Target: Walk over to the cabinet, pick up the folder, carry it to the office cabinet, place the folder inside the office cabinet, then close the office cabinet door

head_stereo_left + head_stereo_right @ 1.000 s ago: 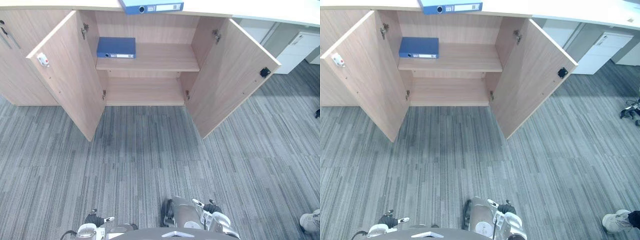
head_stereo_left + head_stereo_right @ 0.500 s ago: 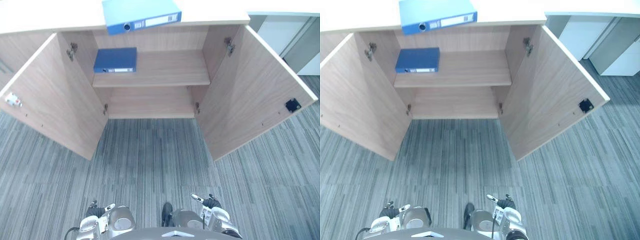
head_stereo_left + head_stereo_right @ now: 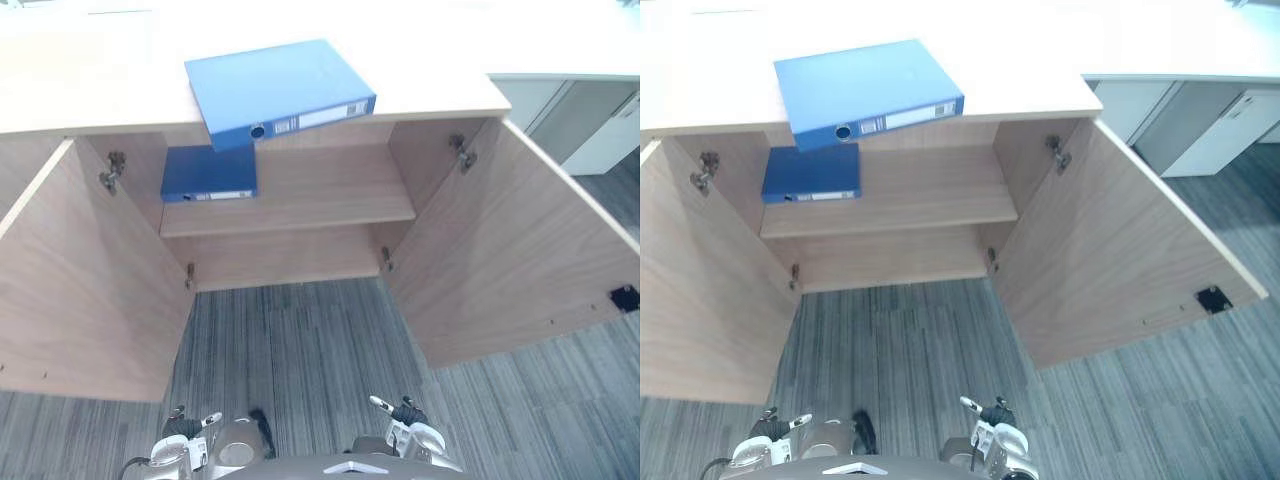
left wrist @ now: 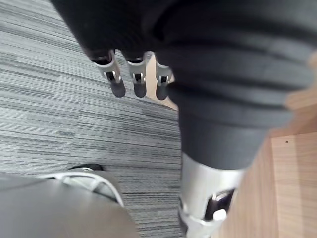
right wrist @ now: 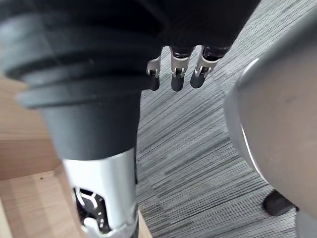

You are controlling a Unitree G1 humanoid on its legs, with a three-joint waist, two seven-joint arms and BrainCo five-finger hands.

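Observation:
A light blue folder (image 3: 278,92) lies flat on the wooden cabinet's top (image 3: 90,90), its spine overhanging the front edge. Below it, the cabinet stands with both doors swung wide, the left door (image 3: 80,290) and the right door (image 3: 510,250). A darker blue folder (image 3: 208,175) lies on the left of the upper shelf (image 3: 320,200) inside. My left hand (image 3: 190,428) and right hand (image 3: 400,415) hang low at my sides, far below the folders. Both are open, with relaxed fingers (image 4: 133,82) and fingers (image 5: 176,74) over the carpet, holding nothing.
The two open doors jut out toward me on either side of a strip of grey striped carpet (image 3: 300,340). White office units (image 3: 600,130) stand beyond the cabinet's right end. The bottom compartment (image 3: 290,265) under the shelf holds nothing.
The whole picture has shifted as I have come closer to the cabinet: its top and the light blue folder now show in full. Both hands still hang at my sides.

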